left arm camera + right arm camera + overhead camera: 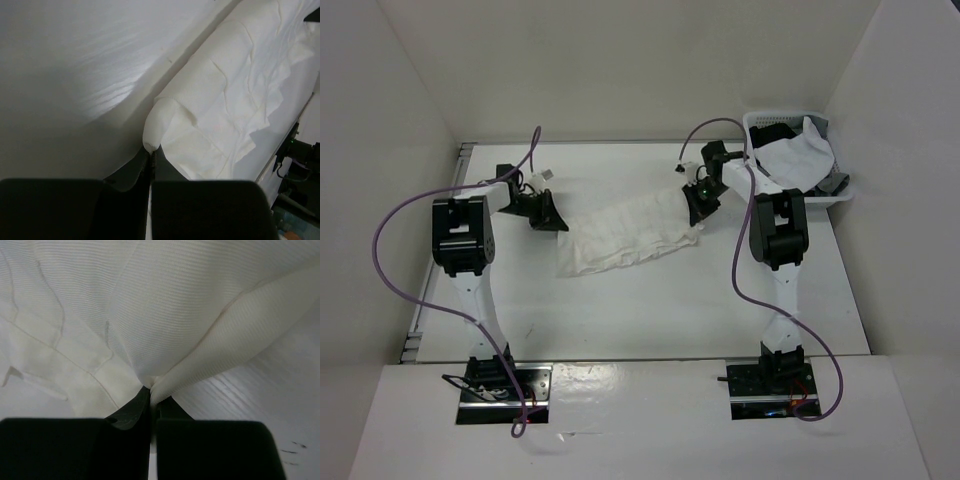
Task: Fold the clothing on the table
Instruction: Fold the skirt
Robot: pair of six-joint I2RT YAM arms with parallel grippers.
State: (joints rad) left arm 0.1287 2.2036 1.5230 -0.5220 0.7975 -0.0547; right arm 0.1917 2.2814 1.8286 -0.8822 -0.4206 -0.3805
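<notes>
The clothing (630, 233) is a white pleated garment stretched in a long band across the middle of the table (650, 310), its lower edge drooping in ruffles. At its left end my left gripper (558, 221) is shut on a pinched corner of the clothing (200, 100), the fabric bunched right at the fingertips of the left gripper (151, 149). My right gripper (697, 206) holds the opposite end. In the right wrist view the clothing (165, 310) fans out from the closed tips of the right gripper (151, 388), lifted a little off the table.
A white slotted basket (756, 121) stands at the back right corner, holding a plain white cloth (795, 158) and dark grey garments (832, 182). White walls enclose the table on three sides. A metal rail (435, 262) runs along the left edge. Purple cables loop from both arms.
</notes>
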